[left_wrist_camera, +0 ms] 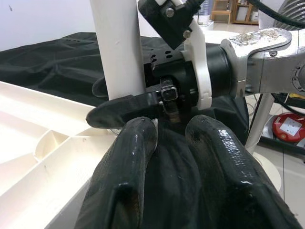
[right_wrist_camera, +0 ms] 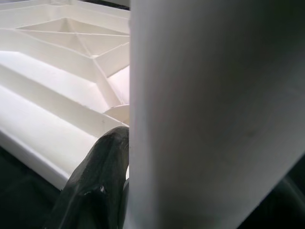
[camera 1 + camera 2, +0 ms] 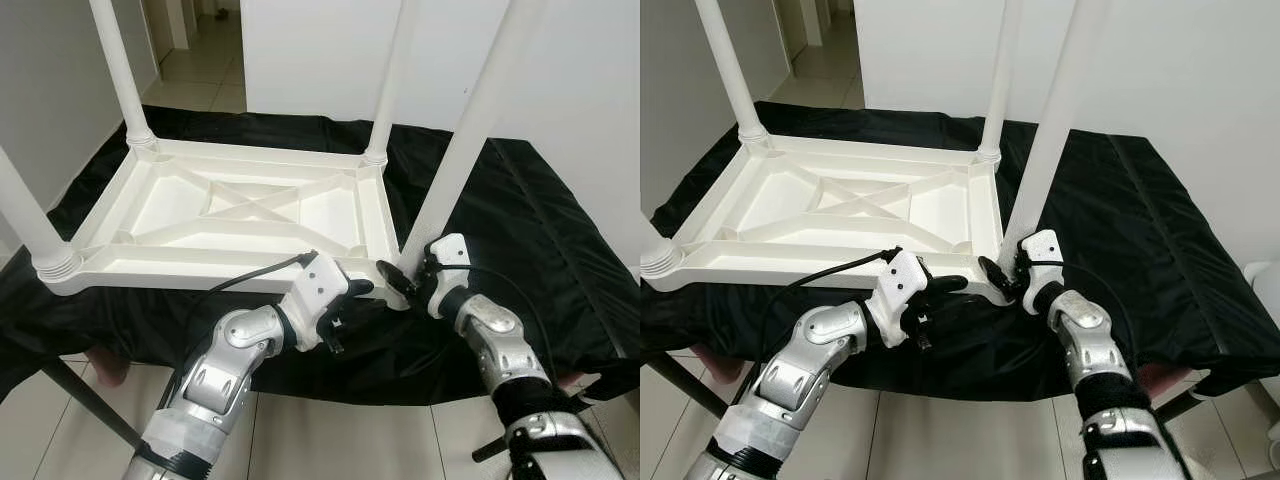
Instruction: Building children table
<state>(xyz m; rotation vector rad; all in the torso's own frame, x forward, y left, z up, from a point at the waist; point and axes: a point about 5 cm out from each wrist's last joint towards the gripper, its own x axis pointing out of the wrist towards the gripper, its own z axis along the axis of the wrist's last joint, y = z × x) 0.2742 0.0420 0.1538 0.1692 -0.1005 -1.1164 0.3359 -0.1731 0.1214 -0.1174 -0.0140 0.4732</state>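
A white plastic children's table [image 3: 230,215] lies upside down on a black cloth. Three white legs stand in its corners: far left [image 3: 120,70], far right [image 3: 392,80] and near left [image 3: 25,215]. The fourth leg [image 3: 470,130] stands tilted at the near right corner. My right gripper [image 3: 405,275] is shut on its lower end, with one finger [image 1: 124,109] in front of the leg [image 1: 116,47] and one behind. My left gripper [image 3: 350,310] is just left of it at the table's near edge, fingers [image 1: 124,176] slightly apart with nothing between them.
The black cloth [image 3: 520,230] covers a raised surface whose front edge runs just under my arms. White walls stand behind, with a hallway at the far left. A black rod [image 3: 80,400] slants over the tiled floor at lower left.
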